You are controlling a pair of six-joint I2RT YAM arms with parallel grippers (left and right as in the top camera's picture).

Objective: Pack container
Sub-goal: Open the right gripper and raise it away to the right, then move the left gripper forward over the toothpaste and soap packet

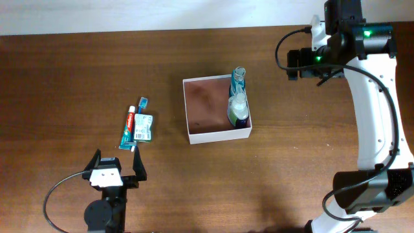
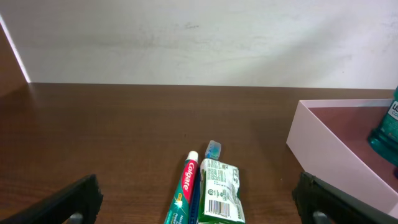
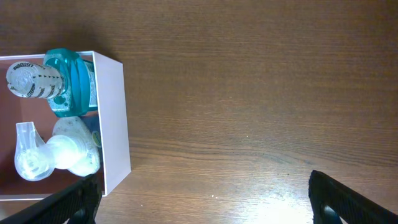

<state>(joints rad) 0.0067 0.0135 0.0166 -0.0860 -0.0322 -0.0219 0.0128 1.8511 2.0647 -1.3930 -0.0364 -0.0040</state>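
Going by how things lie, I'd say the next move is the left gripper fetching something from the little pile just ahead of it; its jaws stand wide apart with nothing between them. That pile is a Colgate toothpaste tube, a toothbrush with its blue head and the white end of its handle poking out past the tube, and a green packet; all three are touching, so I'd go for one item only. The tube looks easiest; turn the jaws square to its long axis, come down around its middle and close across the narrow width, so the packet doesn't get dragged along.

The container sits mid-surface, ahead and to the right of that gripper and well apart from it. A teal mouthwash bottle and a clear spray bottle sit against its right wall, so the bare left half looks like the spot for the tube. The right gripper hovers spread wide and empty too, off the container's far right corner; near, not touching.
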